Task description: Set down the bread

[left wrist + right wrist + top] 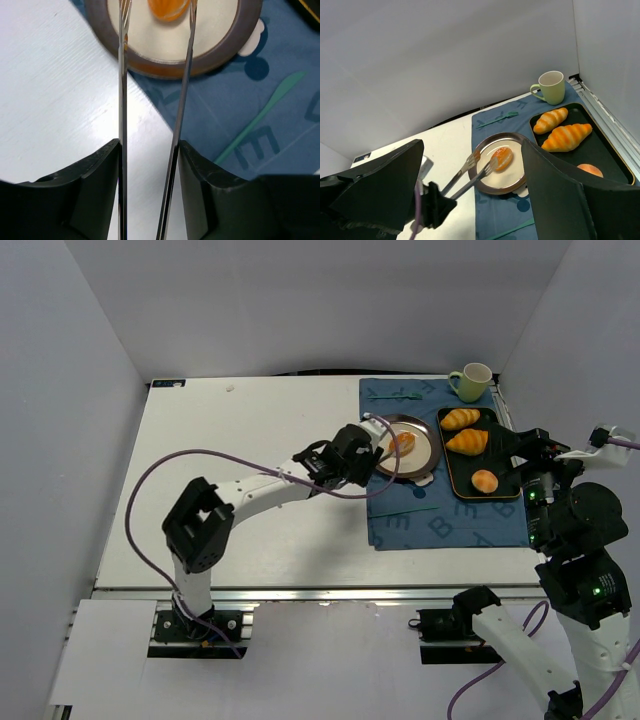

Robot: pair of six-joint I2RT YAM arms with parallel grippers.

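The white table [250, 490] carries a blue cloth [450, 525] on its right side. On the cloth a black tray [600, 155] and a round plate [432, 435] sit side by side, the plate to the left.

The left gripper [150, 147] reaches toward the plate from the table's middle. Its fingers press against the two blades of a long pair of metal tongs [465, 175], so it is clamped on the tool, not on the food. The blades themselves stand apart.

The bread [403, 443] lies on the plate, roughly at its centre. It sits straight ahead of the left gripper, at the far end of the tongs' long axis. In the left wrist view it lies between the two blade ends, nearer the right-hand one. Whether either tip touches it cannot be told. It looks set down rather than pinched, so the placing seems done or nearly so.

Any coming move would likely be a squeeze of the tongs, still at the plate.

The right gripper [471, 145] hangs spread wide over the right end of the tray. It holds nothing, and the left gripper is the one lined up on the bread.
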